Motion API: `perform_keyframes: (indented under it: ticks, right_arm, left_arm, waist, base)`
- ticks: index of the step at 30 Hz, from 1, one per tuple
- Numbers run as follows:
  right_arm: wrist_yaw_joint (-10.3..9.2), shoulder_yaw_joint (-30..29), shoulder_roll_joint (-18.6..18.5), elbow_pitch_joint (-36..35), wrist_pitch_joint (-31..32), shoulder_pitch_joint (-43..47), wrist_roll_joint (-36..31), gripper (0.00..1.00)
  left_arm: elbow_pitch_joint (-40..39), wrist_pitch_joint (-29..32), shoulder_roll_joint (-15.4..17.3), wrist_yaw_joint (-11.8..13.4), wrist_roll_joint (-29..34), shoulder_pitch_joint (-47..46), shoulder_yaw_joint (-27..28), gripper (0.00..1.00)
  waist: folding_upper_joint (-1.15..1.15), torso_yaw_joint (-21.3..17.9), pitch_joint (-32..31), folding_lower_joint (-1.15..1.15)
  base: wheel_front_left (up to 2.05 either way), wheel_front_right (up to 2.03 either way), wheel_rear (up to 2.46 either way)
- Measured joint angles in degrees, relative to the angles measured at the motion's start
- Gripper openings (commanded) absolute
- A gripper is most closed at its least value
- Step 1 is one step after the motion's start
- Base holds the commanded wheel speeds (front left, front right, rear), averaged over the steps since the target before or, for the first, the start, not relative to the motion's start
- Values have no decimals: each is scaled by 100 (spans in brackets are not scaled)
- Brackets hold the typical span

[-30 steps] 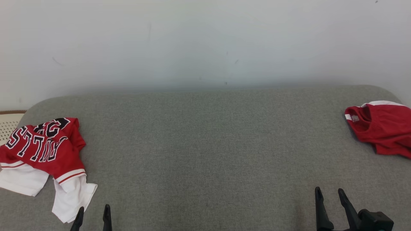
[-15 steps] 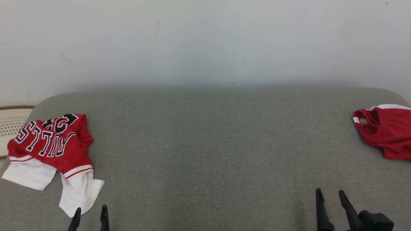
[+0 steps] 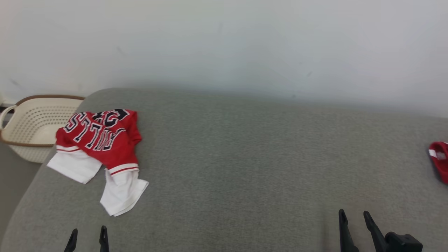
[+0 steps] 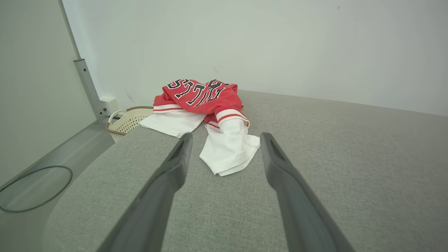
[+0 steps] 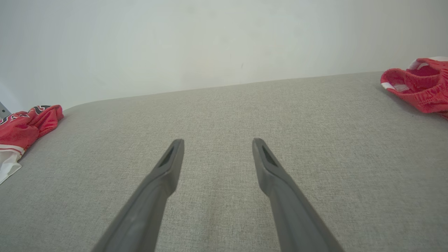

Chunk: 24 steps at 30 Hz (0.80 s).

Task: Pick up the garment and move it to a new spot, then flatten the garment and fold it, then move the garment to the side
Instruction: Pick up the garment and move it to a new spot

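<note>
The head camera has swung to the left since the earlier pictures, so the whole scene has slid to the right in that view; the clothes themselves lie where they lay. The left gripper (image 3: 88, 232) sits at the near left, its two dark fingers spread apart with nothing between them. In the left wrist view it points straight at the garment (image 3: 101, 140), which lies a little farther off on the left part of the grey padded surface (image 3: 245, 157), apart from the fingertips. The garment is a crumpled red jersey with black-and-white lettering. Its two white sleeves spill toward the near side. Just beyond it to the far left, off the edge of the surface, stands a cream perforated basket (image 3: 31, 122). The right gripper (image 3: 353, 215) is at the near right, likewise parted and empty, over bare fabric. Far to the right a second red piece (image 3: 439, 157) lies at the frame's edge, possibly shorts, though too little shows to be sure.
</note>
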Motion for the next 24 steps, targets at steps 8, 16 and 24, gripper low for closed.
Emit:
perform_keyframes:
  ticks: [8,16,24]
  right_arm:
    - [0,165,36,121,-52,-54,64,100]
    - [0,281,68,208,-101,-127,78,100]
    - [0,368,87,285,-142,-175,102,100]
  left_arm:
    - [23,11,94,153,43,16,68,100]
    - [-110,101,132,231,42,105,90,100]
    - [-190,146,166,259,22,166,83,100]
  waist:
    - [0,591,-29,0]
    - [0,1106,-67,0]
    - [0,1437,-110,-1]
  base:
    - [0,0,0]
    - [0,0,0]
    - [0,0,0]
